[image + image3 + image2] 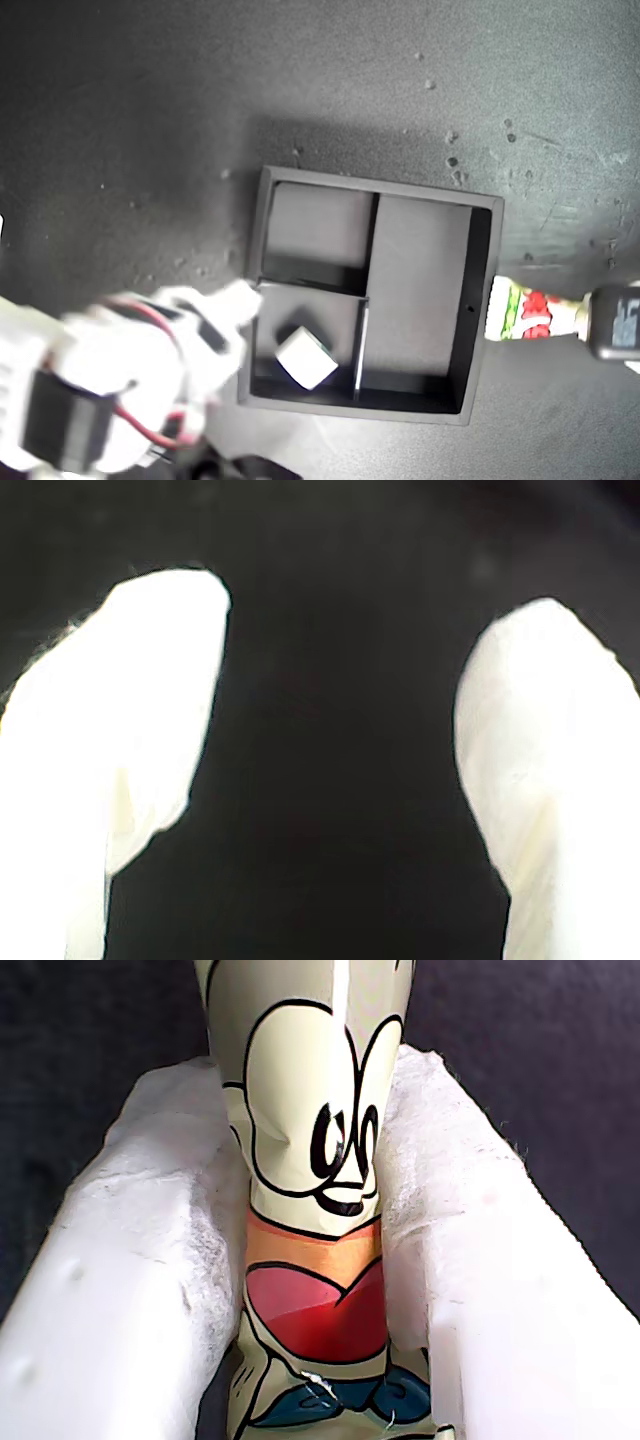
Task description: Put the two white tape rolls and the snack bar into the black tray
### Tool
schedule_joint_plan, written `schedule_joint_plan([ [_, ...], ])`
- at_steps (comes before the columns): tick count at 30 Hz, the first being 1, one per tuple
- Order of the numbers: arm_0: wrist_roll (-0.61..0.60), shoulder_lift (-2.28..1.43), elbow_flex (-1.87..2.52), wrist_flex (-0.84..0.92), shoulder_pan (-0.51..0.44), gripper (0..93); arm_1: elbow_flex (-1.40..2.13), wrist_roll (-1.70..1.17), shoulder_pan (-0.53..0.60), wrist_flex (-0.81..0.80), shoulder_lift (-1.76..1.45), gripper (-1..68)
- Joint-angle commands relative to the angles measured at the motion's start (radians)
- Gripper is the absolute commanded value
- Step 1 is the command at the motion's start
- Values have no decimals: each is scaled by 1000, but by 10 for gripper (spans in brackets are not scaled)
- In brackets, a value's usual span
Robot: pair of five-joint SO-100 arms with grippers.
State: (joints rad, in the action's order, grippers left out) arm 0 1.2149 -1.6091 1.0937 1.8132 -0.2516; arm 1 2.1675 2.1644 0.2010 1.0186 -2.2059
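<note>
First end effector clamps glossy snack bar; second end effector spread, empty.

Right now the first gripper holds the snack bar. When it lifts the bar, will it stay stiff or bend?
Probably it bends a little: the snack bar already shows a dent where my first gripper pinches it. Its wrapper looks glossy, so it may slip. In the exterior view its free end sticks out, so it could droop.
</note>
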Motion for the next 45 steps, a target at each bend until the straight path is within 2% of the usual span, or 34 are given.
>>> schedule_joint_plan([
  [1,89,-307,272,-78,-29,187,-103,-560,-143,57,-29,-6],
  [6,213,-380,545,-235,-135,187,-107,-334,-287,135,-25,-4],
  [9,259,-382,644,-319,-190,188,-63,-215,-296,109,-31,-2],
  [13,256,-336,698,-417,-235,192,-86,-173,-291,123,-18,-3],
  [14,250,-321,709,-439,-239,195,-91,-213,-293,114,-17,-3],
  [16,233,-290,732,-483,-242,202,-86,-414,-302,-8,-18,-5],
  [19,216,-244,775,-560,-238,207,-163,-894,-275,-207,-9,-6],
  [20,215,-229,782,-577,-236,207,-235,-1034,-252,-199,11,-6],
  [24,213,-189,799,-647,-247,207,-727,-1381,-172,123,293,-6],
  [27,235,-178,795,-673,-276,201,-1080,-1474,-149,339,560,-6],
  [29,252,-176,792,-684,-301,196,-1230,-1491,-143,408,690,-6],
  [36,262,-160,792,-756,-351,187,-1250,-1539,-110,396,778,-6],
  [45,233,-100,793,-842,-337,187,-1241,-1431,-118,397,779,-6],
])
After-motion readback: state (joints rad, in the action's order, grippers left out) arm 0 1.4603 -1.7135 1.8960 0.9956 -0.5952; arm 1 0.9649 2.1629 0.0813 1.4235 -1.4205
